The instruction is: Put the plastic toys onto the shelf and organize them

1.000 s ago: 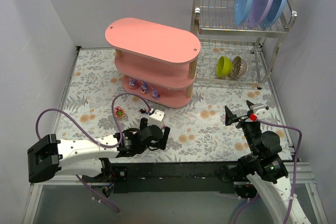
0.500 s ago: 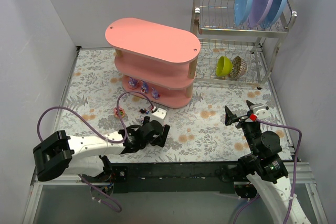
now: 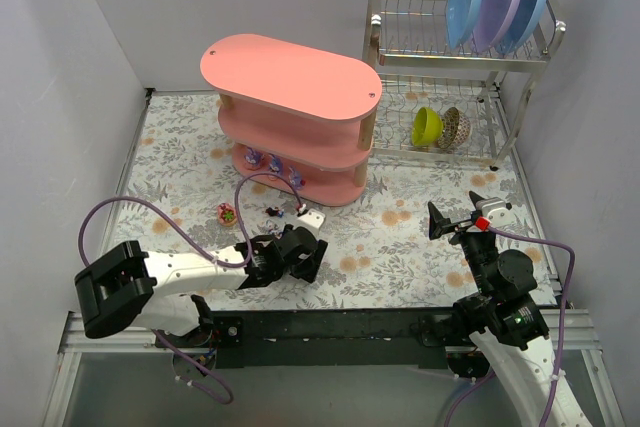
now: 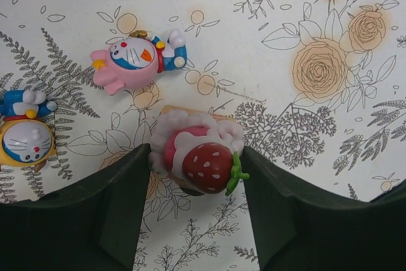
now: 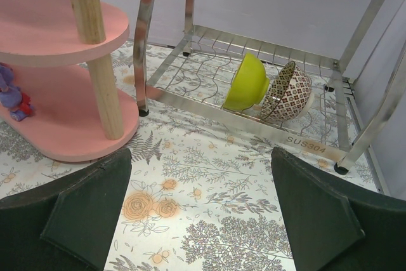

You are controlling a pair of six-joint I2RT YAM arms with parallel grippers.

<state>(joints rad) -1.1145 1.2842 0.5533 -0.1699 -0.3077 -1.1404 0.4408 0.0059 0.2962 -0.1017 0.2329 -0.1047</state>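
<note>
Top camera overlooks all; left wrist stares straight down close, right wrist low toward the shelf [image 5: 60, 122].

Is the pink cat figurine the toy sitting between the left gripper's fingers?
No, the strawberry cake toy sits between the fingers of the left gripper; the pink figurine lies apart on the mat.

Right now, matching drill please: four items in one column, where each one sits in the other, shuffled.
Items:
1. strawberry cake toy
2. pink cat figurine
3. green bowl
4. purple figurine

Places:
A. lower tier of the dish rack
B. bottom tier of the pink shelf
C. between the fingers of the left gripper
D. on the floral mat, outside the gripper

Pairs: 1-C, 2-D, 3-A, 4-B
</note>
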